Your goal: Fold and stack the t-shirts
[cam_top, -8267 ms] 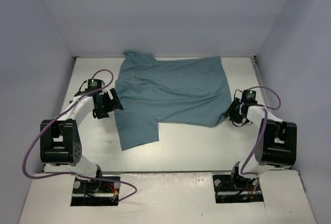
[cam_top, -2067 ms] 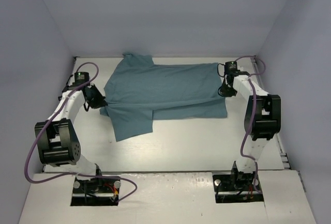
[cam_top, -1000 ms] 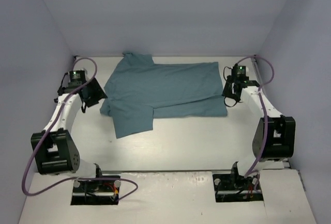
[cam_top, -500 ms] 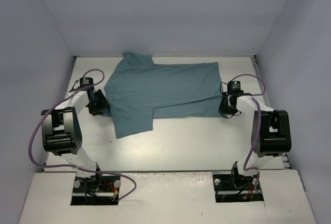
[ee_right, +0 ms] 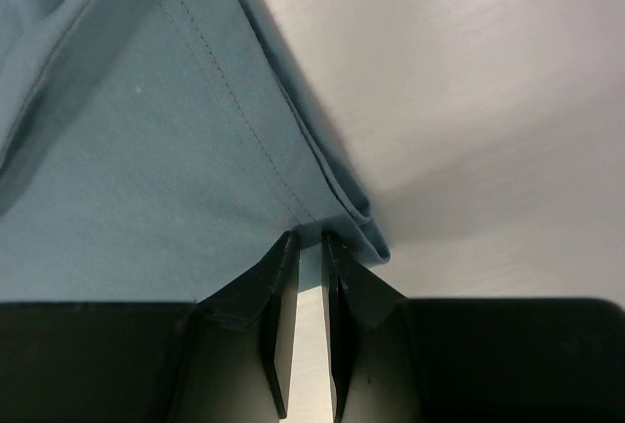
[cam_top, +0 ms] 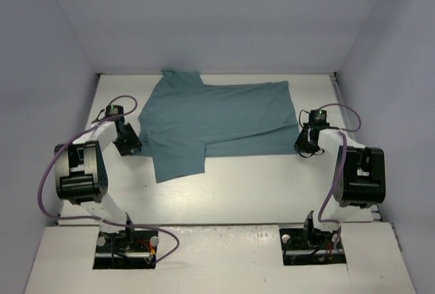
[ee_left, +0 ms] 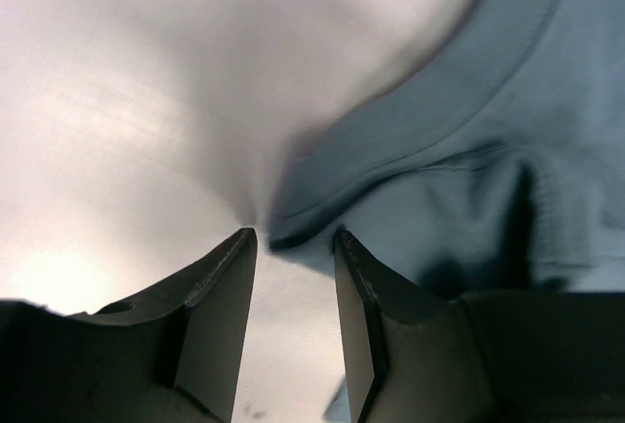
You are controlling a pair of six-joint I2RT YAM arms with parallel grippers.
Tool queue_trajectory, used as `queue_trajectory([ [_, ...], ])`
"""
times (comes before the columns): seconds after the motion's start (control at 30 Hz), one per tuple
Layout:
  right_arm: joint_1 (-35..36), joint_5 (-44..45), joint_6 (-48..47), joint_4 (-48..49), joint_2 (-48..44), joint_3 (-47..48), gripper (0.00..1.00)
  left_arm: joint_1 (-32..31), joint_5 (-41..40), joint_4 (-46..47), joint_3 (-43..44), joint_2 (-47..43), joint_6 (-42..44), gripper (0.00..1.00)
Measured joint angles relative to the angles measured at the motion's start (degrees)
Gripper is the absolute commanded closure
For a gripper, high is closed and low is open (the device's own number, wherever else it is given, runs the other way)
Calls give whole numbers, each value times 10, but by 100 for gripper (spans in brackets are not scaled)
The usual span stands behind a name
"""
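Right pincer (ee_right: 309, 238) pinches t-shirt (cam_top: 217, 121) hem; left pincer (ee_left: 294, 237) parted at its edge.

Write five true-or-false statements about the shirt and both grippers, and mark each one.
1. The t-shirt lies spread on the table. True.
2. The left gripper is clamped fully shut. False: its jaws stand apart, with the t-shirt's edge at their tips.
3. The right gripper is closed on the t-shirt's hem near a corner. True.
4. A second, red garment lies beside it. False: only one teal t-shirt is in view.
5. Both grippers hover over the t-shirt's middle. False: each is at one side edge.
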Motion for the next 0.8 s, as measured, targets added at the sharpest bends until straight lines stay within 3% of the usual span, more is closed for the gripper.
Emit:
queue_trajectory([
  [0.1, -1, 23, 4, -20, -20, -13, 85, 3, -13, -22, -29, -38, -1, 63],
  [0.23, 5, 48, 5, -66, -78, -24, 83, 8, -10, -53, -42, -104, -4, 46],
  [0.37, 77, 65, 3, -86, -182, -12, 81, -2, 20, -63, -41, -193, -10, 43],
  [0.5, 176, 60, 8, -81, -237, 17, 80, -78, 39, -76, -44, -277, -21, 43],
  [0.63, 244, 62, 19, -81, -239, 19, 81, -167, 49, -78, -102, -323, -61, 43],
  [0.8, 341, 69, 33, -73, -207, 19, 81, -202, 32, -88, -188, -330, -112, 44],
])
